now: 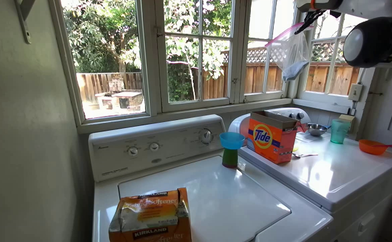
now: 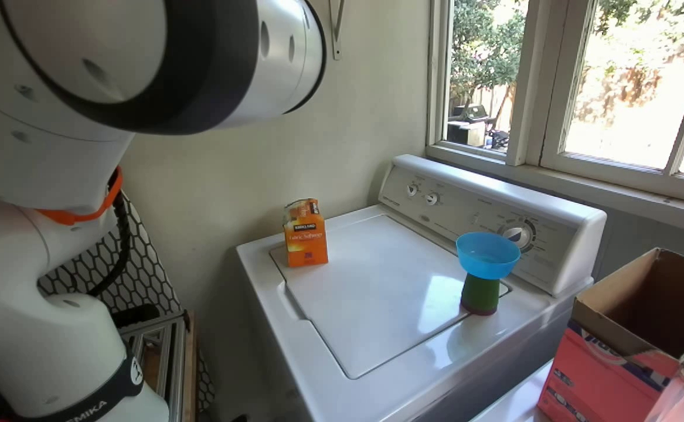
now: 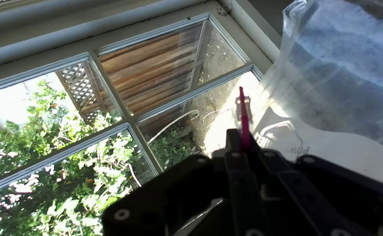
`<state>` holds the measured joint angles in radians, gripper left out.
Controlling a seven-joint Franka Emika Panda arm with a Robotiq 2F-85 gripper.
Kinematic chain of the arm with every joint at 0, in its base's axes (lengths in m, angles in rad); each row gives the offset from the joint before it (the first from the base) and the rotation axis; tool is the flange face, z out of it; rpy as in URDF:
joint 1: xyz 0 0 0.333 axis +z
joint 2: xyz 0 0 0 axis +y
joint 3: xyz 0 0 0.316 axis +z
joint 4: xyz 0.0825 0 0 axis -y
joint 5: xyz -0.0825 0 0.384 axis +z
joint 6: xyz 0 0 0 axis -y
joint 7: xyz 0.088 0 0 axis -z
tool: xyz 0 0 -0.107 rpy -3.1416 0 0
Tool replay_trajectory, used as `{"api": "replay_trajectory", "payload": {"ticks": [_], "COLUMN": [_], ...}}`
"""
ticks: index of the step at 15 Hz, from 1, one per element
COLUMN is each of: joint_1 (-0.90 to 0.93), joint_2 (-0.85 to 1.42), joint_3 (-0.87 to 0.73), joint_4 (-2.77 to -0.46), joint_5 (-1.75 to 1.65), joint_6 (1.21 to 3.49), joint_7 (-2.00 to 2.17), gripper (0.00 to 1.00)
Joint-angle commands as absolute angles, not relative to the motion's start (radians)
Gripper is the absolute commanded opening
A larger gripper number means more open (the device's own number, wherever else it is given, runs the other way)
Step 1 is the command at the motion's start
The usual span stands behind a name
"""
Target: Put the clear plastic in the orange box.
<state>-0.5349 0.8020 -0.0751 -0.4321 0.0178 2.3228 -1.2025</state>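
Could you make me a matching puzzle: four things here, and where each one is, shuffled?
1. clear zip bag
2. Tide box
3. blue bowl
4. Kirkland fabric softener box

A. open-topped, on the neighbouring machine
B. standing directly on the washer
C. hanging from the hand
D. raised on a green base

Pairs: 1-C; 2-A; 3-D; 4-B

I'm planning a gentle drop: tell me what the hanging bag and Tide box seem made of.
The bag: probably thin plastic film, glossy; see-through, creased, catching highlights. The Tide box: likely cardboard, smoothly printed outside, matte brown inside.
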Motion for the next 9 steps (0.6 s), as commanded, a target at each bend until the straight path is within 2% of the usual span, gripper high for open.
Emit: {"api": "replay_trajectory", "payload": {"ticks": [1, 9], "joint_1": [-0.509, -0.560], "joint_2": [0.798, 0.793], "joint_3": [-0.067, 0.142], "joint_4": [-0.445, -0.451], "joint_5": [0.007, 0.227], "joint_6": [2.346, 2.147], "joint_7": [-1.185, -1.315], "gripper": [0.01, 0.01]}}
